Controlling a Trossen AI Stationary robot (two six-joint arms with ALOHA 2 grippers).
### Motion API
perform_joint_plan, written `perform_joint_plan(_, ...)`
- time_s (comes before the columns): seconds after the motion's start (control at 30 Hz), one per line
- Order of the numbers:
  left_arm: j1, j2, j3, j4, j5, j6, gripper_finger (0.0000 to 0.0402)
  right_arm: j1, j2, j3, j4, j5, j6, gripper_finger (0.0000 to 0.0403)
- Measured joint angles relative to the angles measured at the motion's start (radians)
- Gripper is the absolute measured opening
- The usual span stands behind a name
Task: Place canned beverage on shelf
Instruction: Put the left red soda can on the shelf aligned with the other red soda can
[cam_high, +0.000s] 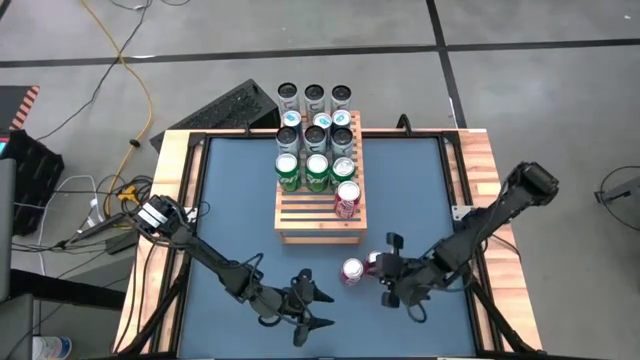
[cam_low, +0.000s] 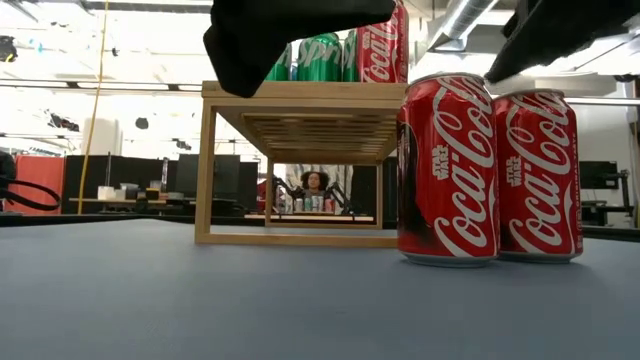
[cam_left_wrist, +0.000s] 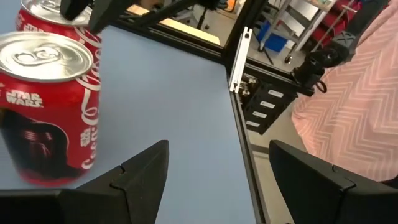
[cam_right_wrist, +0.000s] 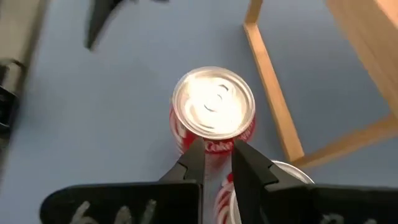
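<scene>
Two red Coca-Cola cans (cam_high: 352, 271) (cam_high: 374, 260) stand upright side by side on the blue tabletop, just in front of the wooden shelf (cam_high: 318, 205). The shelf's slatted top carries green and teal cans and one red can (cam_high: 347, 198). My right gripper (cam_right_wrist: 217, 155) hangs just above the two red cans, slanting down, its fingers almost together with nothing between them. My left gripper (cam_high: 322, 310) is open near the table's front edge, pointing about level. The nearer red can (cam_left_wrist: 46, 112) stands beside its fingers, not between them. My right gripper hangs close over the two red cans (cam_low: 490, 170). I cannot tell whether its fingertips (cam_right_wrist: 193, 158) touch either can. Both cans stand upright on the table.
Three dark-topped cans (cam_high: 314, 98) stand in a row on the shelf's far end. A black box lies past the table's far left corner. Wooden rails (cam_high: 480, 170) frame the table. Bare blue tabletop (cam_high: 230, 200) lies left of the shelf. A person (cam_low: 315, 185) sits far behind.
</scene>
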Motion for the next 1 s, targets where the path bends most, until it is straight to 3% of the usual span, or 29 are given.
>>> perform_joint_plan(0.53, 0.003, 0.0, 0.0, -0.043, 0.042, -0.024, 0.0263, -0.041, 0.142, 0.064, -0.008, -0.017, -0.063, 0.0063)
perform_joint_plan(1.0, 0.008, 0.0, -0.053, -0.099, -0.178, -0.129, 0.0263, -0.043, 0.116, 0.062, -0.007, -0.035, -0.112, 0.0063)
